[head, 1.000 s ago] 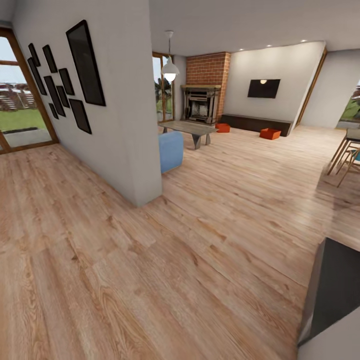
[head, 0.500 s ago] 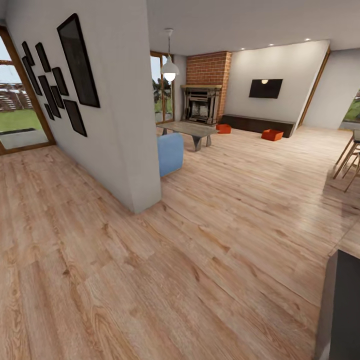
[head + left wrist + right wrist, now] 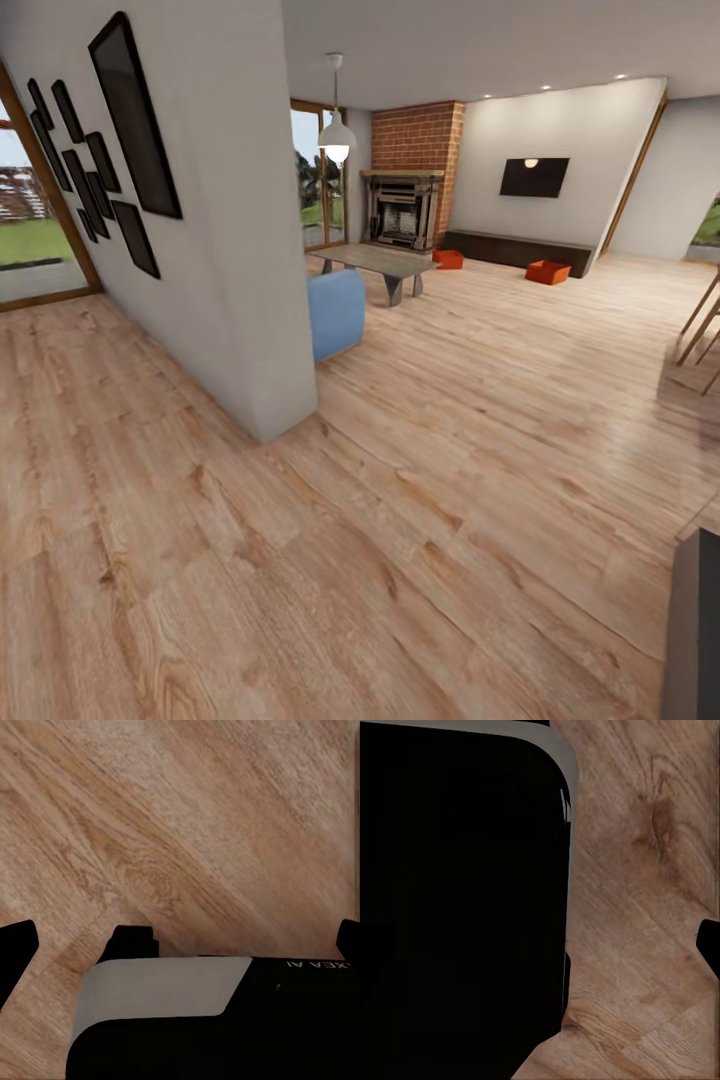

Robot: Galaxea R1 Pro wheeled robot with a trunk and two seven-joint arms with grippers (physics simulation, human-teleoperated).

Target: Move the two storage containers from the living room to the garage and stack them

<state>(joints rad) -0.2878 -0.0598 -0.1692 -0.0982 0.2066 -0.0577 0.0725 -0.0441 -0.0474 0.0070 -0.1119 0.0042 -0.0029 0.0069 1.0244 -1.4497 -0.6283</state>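
Observation:
The two storage containers, orange-red open bins, stand far off on the living room's wood floor. One container (image 3: 448, 259) is by the brick fireplace (image 3: 404, 205). The other container (image 3: 547, 271) is in front of the low dark cabinet (image 3: 515, 249) under the wall TV (image 3: 535, 177). In the left wrist view my left gripper (image 3: 181, 943) is open and empty, its fingertips (image 3: 16, 949) wide apart above the planks. In the right wrist view one fingertip (image 3: 709, 943) of my right gripper sits far out at the frame's edge, over bare planks.
A grey partition wall (image 3: 235, 260) with black picture frames juts out at the left. Behind it are a blue seat (image 3: 335, 312) and a low coffee table (image 3: 378, 262). Chair legs (image 3: 700, 325) show at the right edge, a dark slab (image 3: 695, 630) at the lower right.
The whole head view has shifted, so the camera moved: the partition wall looms larger and the dark slab at the lower right has slid towards the frame's edge. The containers stay put.

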